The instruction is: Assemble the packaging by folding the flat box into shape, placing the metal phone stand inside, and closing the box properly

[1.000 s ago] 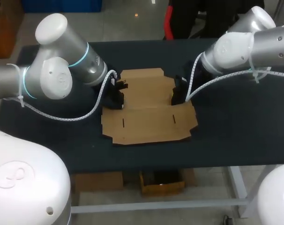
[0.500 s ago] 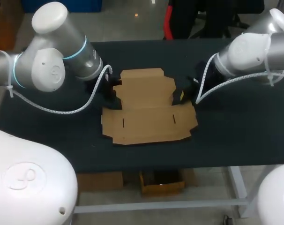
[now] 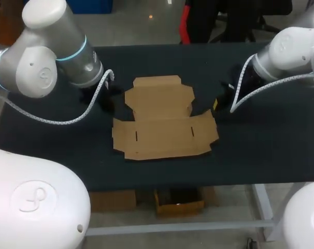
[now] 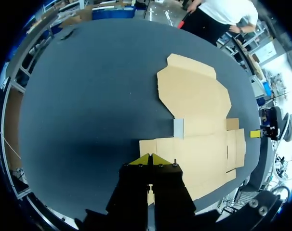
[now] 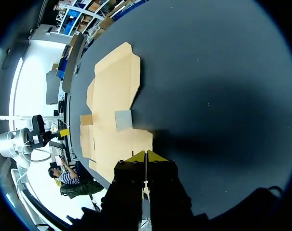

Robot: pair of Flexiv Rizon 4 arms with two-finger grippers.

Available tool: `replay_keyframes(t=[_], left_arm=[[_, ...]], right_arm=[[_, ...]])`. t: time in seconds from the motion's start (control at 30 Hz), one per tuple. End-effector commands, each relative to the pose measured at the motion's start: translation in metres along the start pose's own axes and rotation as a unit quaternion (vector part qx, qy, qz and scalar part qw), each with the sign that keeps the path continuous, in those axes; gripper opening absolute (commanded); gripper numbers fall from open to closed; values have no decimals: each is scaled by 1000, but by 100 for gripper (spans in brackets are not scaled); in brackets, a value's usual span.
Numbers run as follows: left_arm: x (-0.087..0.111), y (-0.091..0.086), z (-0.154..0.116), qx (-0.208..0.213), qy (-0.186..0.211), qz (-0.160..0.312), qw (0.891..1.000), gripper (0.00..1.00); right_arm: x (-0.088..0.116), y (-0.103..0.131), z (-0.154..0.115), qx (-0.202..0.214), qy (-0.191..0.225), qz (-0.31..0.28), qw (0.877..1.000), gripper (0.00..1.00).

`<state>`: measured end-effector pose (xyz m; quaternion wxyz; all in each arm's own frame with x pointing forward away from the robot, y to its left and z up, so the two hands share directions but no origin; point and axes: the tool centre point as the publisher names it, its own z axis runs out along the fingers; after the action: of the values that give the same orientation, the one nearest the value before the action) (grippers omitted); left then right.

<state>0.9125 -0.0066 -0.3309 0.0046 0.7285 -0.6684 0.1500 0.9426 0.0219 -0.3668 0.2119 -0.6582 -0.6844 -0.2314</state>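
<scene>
Flat box (image 3: 165, 124): brown cardboard, unfolded, lying flat at middle of bench (image 3: 260, 150); flaps spread, two short slots in near panel.
Left end effector (image 4: 150, 158): yellow tips pressed together, nothing held; positioned near box's left edge, apart from it.
Right end effector (image 5: 146, 155): yellow tips likewise pressed together, empty; positioned near box's right edge.
</scene>
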Motion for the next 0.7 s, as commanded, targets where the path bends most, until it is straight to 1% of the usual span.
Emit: replay_keyframes(t=[0.03, 0.2, 0.37, 0.5, 0.7], left_arm=[[-8, 20, -28, 8, -8, -5, 1000, 0], [-15, 38, -40, 3, -8, -9, 1000, 0], [-21, 57, -44, -12, -2, -11, 1000, 0], [-25, 74, -45, -17, 0, -13, 1000, 0], [-28, 98, -47, -12, 7, -20, 1000, 0]], right_arm=[[0, -16, -14, -3, -4, -3, 1000, 0], [-3, -31, -25, -4, -14, -4, 1000, 0], [-8, -50, -32, 0, -23, -2, 1000, 0], [-13, -66, -31, 6, -30, 1, 1000, 0], [-23, -90, -31, 10, -32, 7, 999, 0]])
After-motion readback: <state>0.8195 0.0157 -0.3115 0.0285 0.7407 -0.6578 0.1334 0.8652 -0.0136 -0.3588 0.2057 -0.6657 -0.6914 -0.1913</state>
